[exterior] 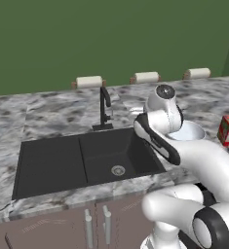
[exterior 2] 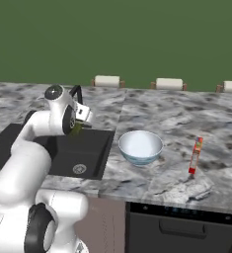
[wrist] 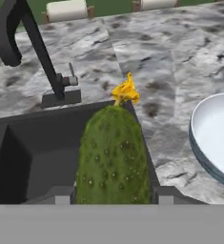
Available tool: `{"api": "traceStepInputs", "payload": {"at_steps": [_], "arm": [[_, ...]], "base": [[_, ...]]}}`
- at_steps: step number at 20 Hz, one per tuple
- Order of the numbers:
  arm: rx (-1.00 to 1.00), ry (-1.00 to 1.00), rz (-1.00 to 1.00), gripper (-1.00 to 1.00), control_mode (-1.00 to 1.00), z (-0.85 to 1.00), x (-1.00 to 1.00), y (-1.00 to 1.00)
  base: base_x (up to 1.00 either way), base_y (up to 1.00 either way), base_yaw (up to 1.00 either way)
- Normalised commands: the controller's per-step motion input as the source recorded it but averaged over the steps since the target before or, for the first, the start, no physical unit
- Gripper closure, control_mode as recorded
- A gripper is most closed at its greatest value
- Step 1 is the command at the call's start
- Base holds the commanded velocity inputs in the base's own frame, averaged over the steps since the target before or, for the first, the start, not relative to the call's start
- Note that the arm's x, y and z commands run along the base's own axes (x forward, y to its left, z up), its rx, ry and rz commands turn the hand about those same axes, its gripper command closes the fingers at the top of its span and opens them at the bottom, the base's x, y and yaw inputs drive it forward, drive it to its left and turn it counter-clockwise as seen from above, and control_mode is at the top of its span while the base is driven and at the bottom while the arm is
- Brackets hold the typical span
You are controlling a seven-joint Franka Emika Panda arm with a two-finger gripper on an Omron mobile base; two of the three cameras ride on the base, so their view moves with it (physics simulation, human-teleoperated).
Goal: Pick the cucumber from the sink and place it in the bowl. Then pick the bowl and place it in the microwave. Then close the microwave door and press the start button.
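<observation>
Cucumber (wrist: 113,157) gripped in hand (wrist: 113,198) above sink (wrist: 32,157); no legible writing.

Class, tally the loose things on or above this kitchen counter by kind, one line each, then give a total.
Bowl: 1
Cucumber: 1, held in the gripper
Red packet: 1
Total: 3

Marble counter (exterior 2: 186,118): bowl (exterior 2: 140,147), perhaps carton (exterior 2: 196,156)
</observation>
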Motion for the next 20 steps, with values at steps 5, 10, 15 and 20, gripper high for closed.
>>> {"api": "traceStepInputs", "payload": {"at_steps": [5,10,15,20], "arm": [[0.02,0.1,-0.18,1.0,-1.0,0.6,-0.22,-0.96],[0.06,0.15,-0.07,1.0,-1.0,-0.25,0.03,-0.99],[0.03,0.19,0.04,1.0,-1.0,-0.96,0.27,-0.88],[0.07,0.07,0.01,1.0,-1.0,-0.06,0.22,-0.68]], "base": [[0.0,0.0,0.0],[0.0,0.0,0.0],[0.0,0.0,0.0],[0.0,0.0,0.0]]}}
